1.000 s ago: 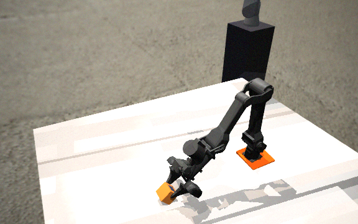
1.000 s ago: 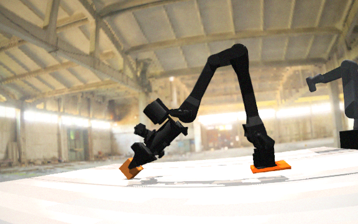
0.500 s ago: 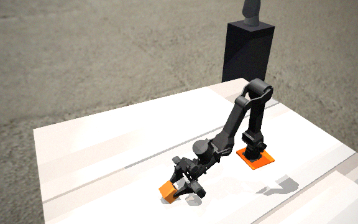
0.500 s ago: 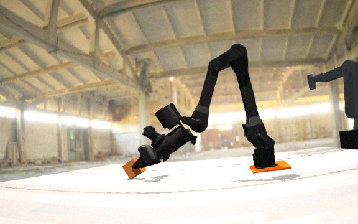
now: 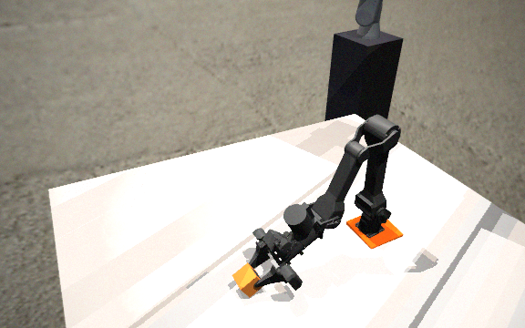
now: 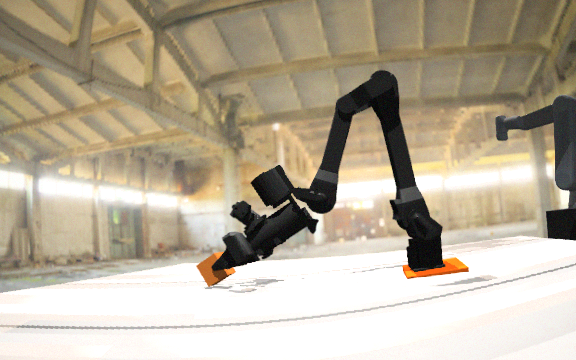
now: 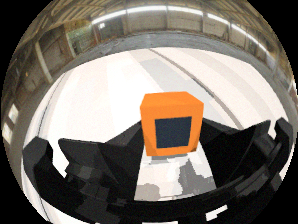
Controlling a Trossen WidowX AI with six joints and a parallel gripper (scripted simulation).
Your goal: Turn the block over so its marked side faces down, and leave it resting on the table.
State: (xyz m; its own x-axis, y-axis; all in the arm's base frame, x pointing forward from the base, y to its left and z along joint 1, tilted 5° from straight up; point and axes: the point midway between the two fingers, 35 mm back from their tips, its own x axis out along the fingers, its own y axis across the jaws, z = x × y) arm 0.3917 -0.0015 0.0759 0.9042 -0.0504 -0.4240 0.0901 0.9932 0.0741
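Note:
The orange block [image 5: 243,276] [image 6: 206,270] [image 7: 172,100] is held tilted, its lowest corner at or just above the table [image 5: 150,219] [image 6: 125,305] [image 7: 100,90]; contact is too small to tell. Its marked side, a dark square [image 7: 173,132], faces back toward the palm and the wrist camera, slanting upward. In the top and exterior views the mark is hidden. My gripper [image 5: 255,276] [image 6: 218,267] [image 7: 169,121] is shut on the block, one finger on each side, and slants down and away from the arm's base.
The arm's base stands on an orange plate [image 5: 392,231] [image 6: 457,266] behind the gripper. Another grey arm [image 5: 370,18] [image 6: 565,145] stands on a dark pedestal [image 5: 362,77] [image 6: 560,224] beyond the table's far edge.

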